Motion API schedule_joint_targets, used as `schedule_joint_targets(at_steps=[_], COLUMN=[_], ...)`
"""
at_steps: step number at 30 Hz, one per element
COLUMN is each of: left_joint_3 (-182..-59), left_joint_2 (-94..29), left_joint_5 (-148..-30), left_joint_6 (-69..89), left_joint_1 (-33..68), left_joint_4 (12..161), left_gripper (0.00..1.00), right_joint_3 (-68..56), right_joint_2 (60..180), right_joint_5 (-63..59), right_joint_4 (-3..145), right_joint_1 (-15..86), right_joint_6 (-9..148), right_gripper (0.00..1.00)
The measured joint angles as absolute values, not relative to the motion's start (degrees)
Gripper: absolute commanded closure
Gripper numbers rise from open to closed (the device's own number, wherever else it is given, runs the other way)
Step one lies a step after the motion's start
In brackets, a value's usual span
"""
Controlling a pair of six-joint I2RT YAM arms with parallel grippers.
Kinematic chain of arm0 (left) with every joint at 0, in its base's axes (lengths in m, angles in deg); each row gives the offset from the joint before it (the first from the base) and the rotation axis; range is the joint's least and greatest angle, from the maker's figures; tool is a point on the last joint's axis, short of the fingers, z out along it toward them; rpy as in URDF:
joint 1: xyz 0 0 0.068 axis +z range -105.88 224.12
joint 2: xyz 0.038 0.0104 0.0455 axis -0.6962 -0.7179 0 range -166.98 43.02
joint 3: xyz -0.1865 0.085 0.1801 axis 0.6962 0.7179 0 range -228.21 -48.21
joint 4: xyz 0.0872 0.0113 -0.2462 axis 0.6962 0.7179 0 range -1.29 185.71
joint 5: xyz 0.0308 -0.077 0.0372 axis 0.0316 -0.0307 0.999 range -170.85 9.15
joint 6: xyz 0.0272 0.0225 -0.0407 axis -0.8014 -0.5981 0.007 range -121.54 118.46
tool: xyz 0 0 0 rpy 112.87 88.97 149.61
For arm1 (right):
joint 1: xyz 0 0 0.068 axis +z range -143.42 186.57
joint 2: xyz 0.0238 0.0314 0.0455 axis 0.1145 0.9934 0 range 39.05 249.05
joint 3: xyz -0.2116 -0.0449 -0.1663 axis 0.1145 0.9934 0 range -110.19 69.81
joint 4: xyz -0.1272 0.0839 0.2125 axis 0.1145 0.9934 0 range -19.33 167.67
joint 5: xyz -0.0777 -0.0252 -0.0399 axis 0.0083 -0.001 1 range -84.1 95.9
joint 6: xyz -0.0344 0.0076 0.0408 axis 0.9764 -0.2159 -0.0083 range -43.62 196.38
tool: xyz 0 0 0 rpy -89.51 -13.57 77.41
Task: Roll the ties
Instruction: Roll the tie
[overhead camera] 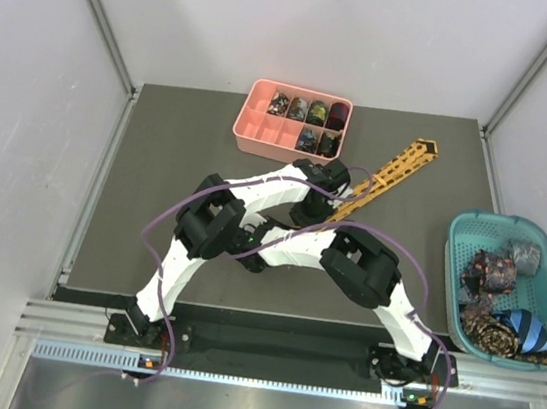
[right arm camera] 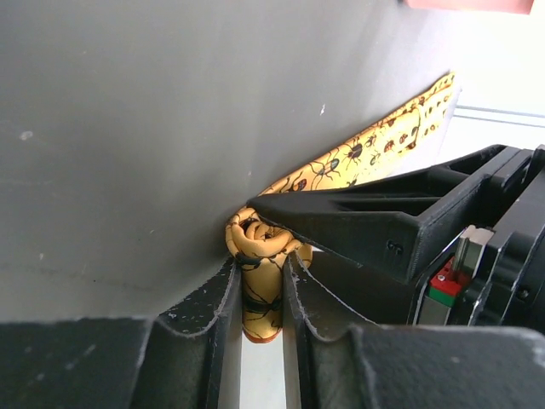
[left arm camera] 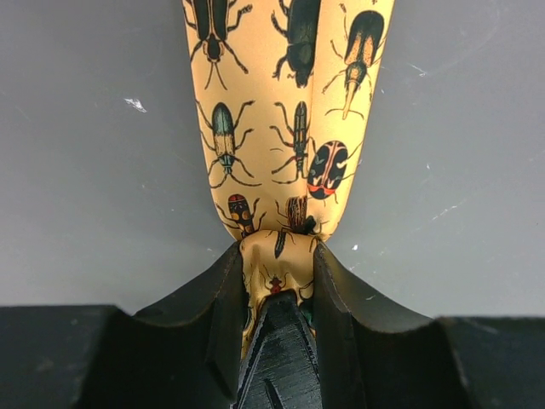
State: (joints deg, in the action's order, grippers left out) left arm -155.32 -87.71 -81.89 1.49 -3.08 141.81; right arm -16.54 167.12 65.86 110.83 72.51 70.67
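Note:
One of the ties, a golden-yellow one (overhead camera: 399, 171) printed with dark beetles, lies stretched toward the table's back right. Its near end is rolled into a small coil (right arm camera: 255, 243). My left gripper (left arm camera: 277, 256) is shut on that coil, and the flat length of the tie (left arm camera: 289, 102) runs away from it over the grey table. My right gripper (right arm camera: 260, 264) is shut on the same coil from the side, both fingers pressed against the fabric. One left finger (right arm camera: 366, 226) crosses just beyond it. From above, the left gripper (overhead camera: 340, 193) and right gripper (overhead camera: 328, 212) meet mid-table.
A pink compartment tray (overhead camera: 263, 128) stands at the back centre with rolled ties (overhead camera: 311, 114) in several cells. A teal basket (overhead camera: 460, 257) at the right edge holds several loose dark and blue ties (overhead camera: 500, 320). Both forearms cross over the table's middle.

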Motion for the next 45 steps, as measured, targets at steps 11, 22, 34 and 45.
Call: schedule_joint_targets(at_steps=[11,22,34,45], left_joint_3=[-151.91,-126.84,-103.89,-92.59], left_joint_2=[-84.7,-58.01,-42.49,-37.29], left_joint_5=[-84.68,-88.9,-95.07,-95.7], left_joint_6=[2.75,14.03,30.66,34.97], left_joint_1=[-2.8,8.9,27.08,30.86], left_joint_4=[139.08,118.23,97.2,90.1], left_gripper=[0.23,0.01,0.01,0.01], right_joint_3=[-18.51,-15.12,-4.74,2.61], right_joint_2=[167.16,162.75,148.08,141.94], right_joint_5=[62.74,56.18,31.92,5.67], right_joint_4=[114.59,110.92,101.32,91.99], right_joint_1=[71.57,70.3,64.92,53.69], right_joint_6=[67.72,68.85,70.93,70.03], right_gripper=[1.0,1.0,1.0,1.0])
